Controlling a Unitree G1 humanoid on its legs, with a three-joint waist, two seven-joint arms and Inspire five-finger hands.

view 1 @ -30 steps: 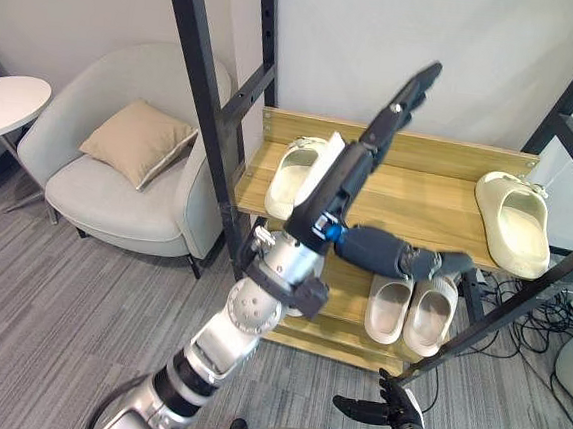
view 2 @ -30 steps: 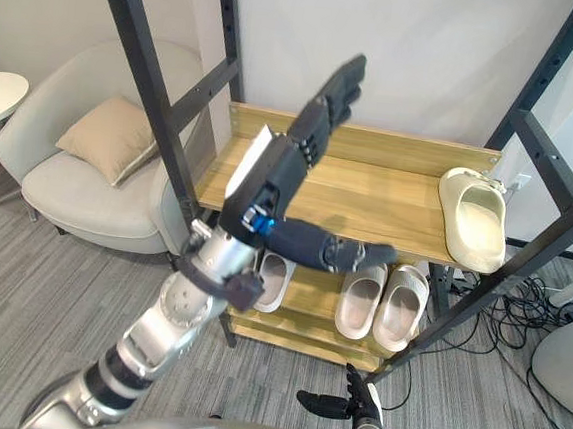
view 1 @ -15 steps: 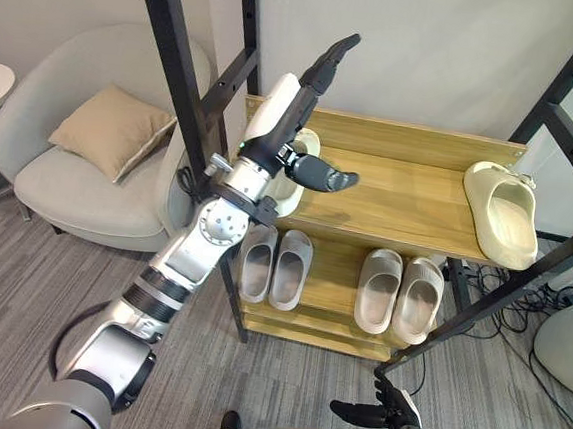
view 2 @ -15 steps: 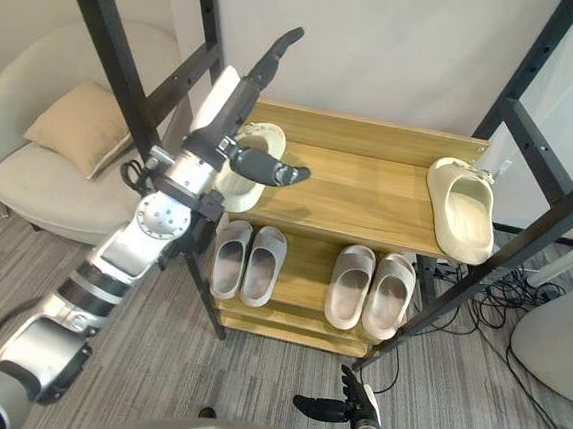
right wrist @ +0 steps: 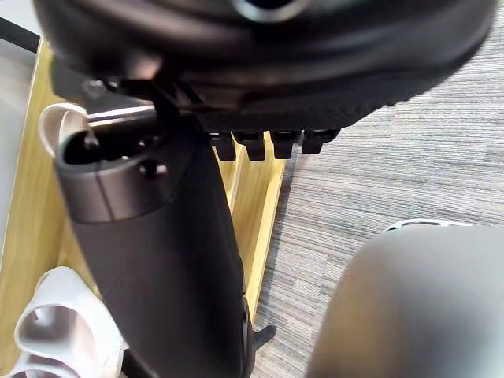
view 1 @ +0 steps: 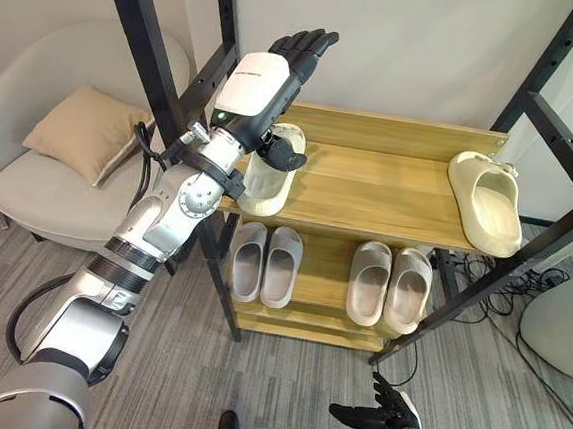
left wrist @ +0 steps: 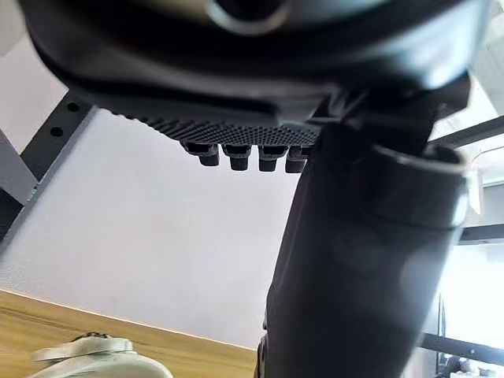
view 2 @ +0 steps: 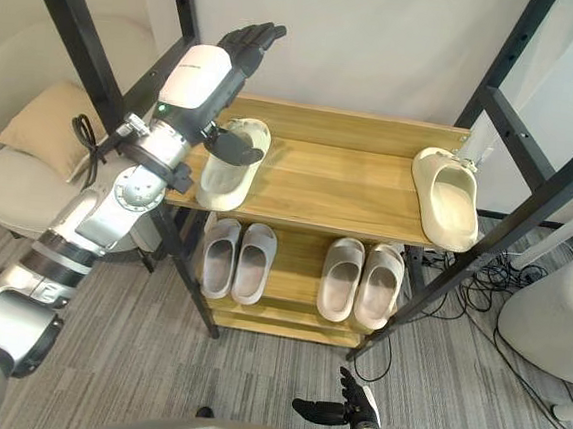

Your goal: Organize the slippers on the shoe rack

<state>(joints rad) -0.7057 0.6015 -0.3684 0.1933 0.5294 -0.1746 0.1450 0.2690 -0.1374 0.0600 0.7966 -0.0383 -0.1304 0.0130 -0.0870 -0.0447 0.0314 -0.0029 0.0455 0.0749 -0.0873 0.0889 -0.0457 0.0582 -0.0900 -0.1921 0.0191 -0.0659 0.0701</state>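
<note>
The shoe rack (view 1: pixel 379 188) has a black metal frame and wooden shelves. One cream slipper (view 1: pixel 263 177) lies at the left end of the top shelf, its mate (view 1: pixel 483 202) at the right end. On the shelf below stand two pairs of grey-beige slippers (view 1: pixel 262 263) (view 1: pixel 391 284). My left hand (view 1: pixel 263 77) is open just above the left cream slipper, fingers straight toward the wall and thumb (view 1: pixel 284 156) over its edge. That slipper's tip (left wrist: pixel 94 358) shows in the left wrist view. My right hand (view 1: pixel 374 418) hangs open low above the floor, holding nothing.
A light armchair (view 1: pixel 28 187) with a tan cushion (view 1: pixel 78 131) stands left of the rack. Cables (view 1: pixel 551 288) lie on the carpet at the rack's right, beside a white rounded object (view 1: pixel 562 334). A wall is close behind the rack.
The camera has shifted. My left arm swung from the middle of the top shelf to its left end, over the left cream slipper. The right hand stayed low.
</note>
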